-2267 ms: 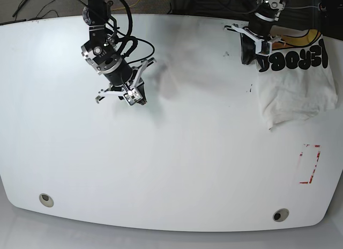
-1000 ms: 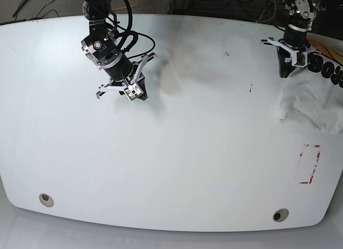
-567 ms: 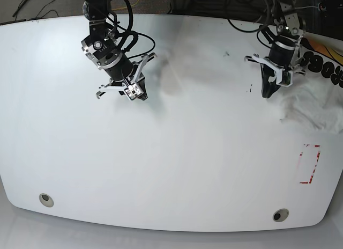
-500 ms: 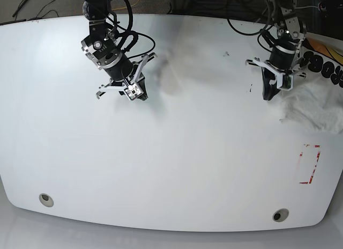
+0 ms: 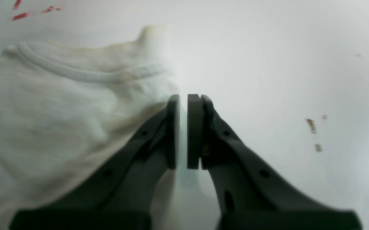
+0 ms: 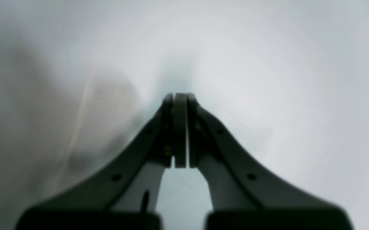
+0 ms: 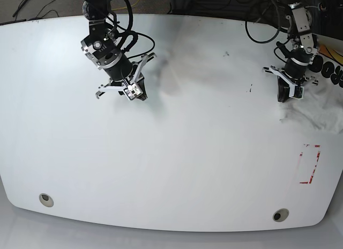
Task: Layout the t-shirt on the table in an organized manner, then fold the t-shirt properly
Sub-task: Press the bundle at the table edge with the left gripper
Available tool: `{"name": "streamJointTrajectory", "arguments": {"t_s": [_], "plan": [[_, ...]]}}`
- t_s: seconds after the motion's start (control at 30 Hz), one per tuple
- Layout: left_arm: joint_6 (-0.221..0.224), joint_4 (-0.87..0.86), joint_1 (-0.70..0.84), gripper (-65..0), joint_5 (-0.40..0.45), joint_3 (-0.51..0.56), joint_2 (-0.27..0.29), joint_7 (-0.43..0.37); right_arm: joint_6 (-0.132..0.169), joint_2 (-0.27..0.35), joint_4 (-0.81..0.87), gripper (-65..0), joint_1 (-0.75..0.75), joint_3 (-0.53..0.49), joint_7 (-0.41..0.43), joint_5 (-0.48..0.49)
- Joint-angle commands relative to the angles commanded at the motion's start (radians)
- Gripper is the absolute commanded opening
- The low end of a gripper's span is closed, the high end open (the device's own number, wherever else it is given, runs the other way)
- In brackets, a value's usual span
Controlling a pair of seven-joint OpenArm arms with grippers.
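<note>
The off-white t-shirt (image 7: 317,103) lies crumpled at the table's (image 7: 187,163) right edge, with black letters showing at its top. In the left wrist view its ribbed collar and cloth (image 5: 60,111) fill the left side. My left gripper (image 7: 284,95) hangs at the shirt's left edge. Its jaws (image 5: 183,95) stand almost together with a thin slit and nothing between them, and the cloth lies beside the left finger. My right gripper (image 7: 134,95) is shut and empty (image 6: 179,94) over bare table at the upper left, far from the shirt.
A red tape rectangle (image 7: 310,163) marks the table below the shirt and shows again as red tape (image 5: 34,12) in the left wrist view. Two metal grommet holes (image 7: 46,199) (image 7: 280,215) sit near the front edge. Dark specks (image 7: 250,89) lie left of the left gripper.
The left arm has shifted a little right, still by the shirt's left edge. The shirt lies farther right than at first. The right arm has barely moved.
</note>
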Motion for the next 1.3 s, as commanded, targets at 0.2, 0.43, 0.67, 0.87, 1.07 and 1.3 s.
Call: {"name": "streamJointTrajectory", "arguments": {"t_s": [0.2, 0.43, 0.67, 0.87, 1.07, 1.3], "plan": [[-0.006, -0.028, 0.002, -62.0, 0.002, -0.098, -0.012, 0.000, 0.000, 0.000, 0.000, -65.0, 0.000, 0.000, 0.000, 0.000], [-0.008, -0.104, -0.005, -62.0, -0.005, -0.163, -0.077, 0.000, 0.000, 0.000, 0.000, -65.0, 0.000, 0.000, 0.000, 0.000], [-0.008, -0.158, -0.006, -62.0, -0.006, -0.167, -0.140, 0.000, 0.002, 0.003, 0.000, -65.0, 0.000, 0.000, 0.000, 0.000], [-0.009, -0.137, -0.006, -62.1, -0.008, -0.167, -0.140, 0.000, 0.002, 0.005, 0.000, -65.0, 0.000, 0.000, 0.000, 0.000], [-0.009, -0.054, -0.006, -62.1, -0.008, -0.160, -0.106, 0.000, 0.002, 0.005, 0.006, -65.0, 0.000, 0.002, 0.000, 0.000], [-0.009, 0.107, -0.006, -62.1, -0.008, -0.157, -0.009, -0.002, 0.000, 0.006, 0.087, -65.0, -0.006, 0.034, 0.005, -0.002]]}}
